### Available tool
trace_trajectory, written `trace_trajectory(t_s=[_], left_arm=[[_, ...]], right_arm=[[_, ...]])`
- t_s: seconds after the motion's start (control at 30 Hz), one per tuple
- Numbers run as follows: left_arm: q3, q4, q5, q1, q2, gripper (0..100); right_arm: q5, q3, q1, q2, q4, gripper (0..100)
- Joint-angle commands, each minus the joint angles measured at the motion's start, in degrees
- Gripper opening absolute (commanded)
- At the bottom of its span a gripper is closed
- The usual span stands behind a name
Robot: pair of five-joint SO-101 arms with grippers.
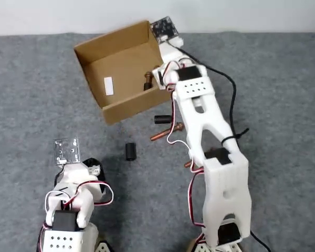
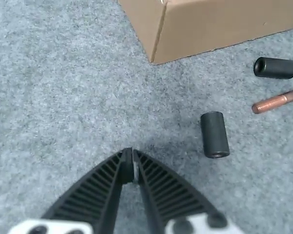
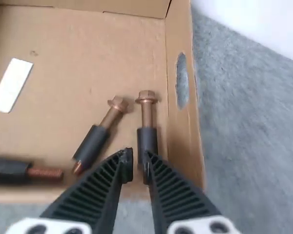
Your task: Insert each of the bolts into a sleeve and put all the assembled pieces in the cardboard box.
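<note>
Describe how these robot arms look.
The left arm and right arm are white with black motors and red and white wires; a black cable trails the right one. The left end effector and right end effector are black and ribbed.

The right arm (image 1: 199, 115) hides most of one bolt (image 1: 188, 164) on the table. Inside the cardboard box (image 3: 178, 29), one assembled piece (image 3: 19, 168) runs off the picture's edge.

- A desk (image 1: 31, 79) covered edge to edge in a grey, felt-like fabric with a short, speckled nap.
- Along the desk's far edge, a plain white wall (image 1: 252, 16) runs as a narrow, pale band.
- The light is soft and even, and shadows on the grey fabric are faint and short.
</note>
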Motion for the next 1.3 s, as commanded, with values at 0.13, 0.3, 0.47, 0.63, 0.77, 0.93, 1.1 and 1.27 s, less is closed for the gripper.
trace_trajectory(t_s=[0.13, 0.3, 0.47, 0.63, 0.77, 0.93, 1.1, 1.27], left_arm=[[-0.31, -0.79, 0.44, -0.26, -0.09, 0], [-0.31, -0.79, 0.53, -1.58, -0.09, 0], [-0.31, -0.79, 0.53, -1.58, -0.09, 0], [-0.31, -0.79, 0.53, -1.58, -0.09, 0], [-0.31, -0.79, 0.53, -1.67, -0.09, 0], [-0.31, -0.79, 0.53, -1.67, -0.09, 0], [-0.31, -0.79, 0.53, -1.67, -0.18, 0], [-0.31, -0.88, 0.53, -1.67, -0.18, 0]], right_arm=[[0.62, -3.16, -0.31, -12.09, 18.95, 0.9], [0.35, -3.16, -1.45, -13.23, 33.54, 0.9], [4.84, -3.08, -2.68, -11.91, 37.58, 2.8], [16.62, -3.08, -2.59, -7.69, 36.62, 18.2], [19.34, -3.08, -3.38, -4.35, 35.12, 24.5], [23.03, -3.08, -5.41, -0.66, 31.52, 24.5], [26.11, -3.08, -5.67, 3.65, 26.24, 24.5], [28.40, -3.16, -5.67, 8.57, 22.46, 24.5]])
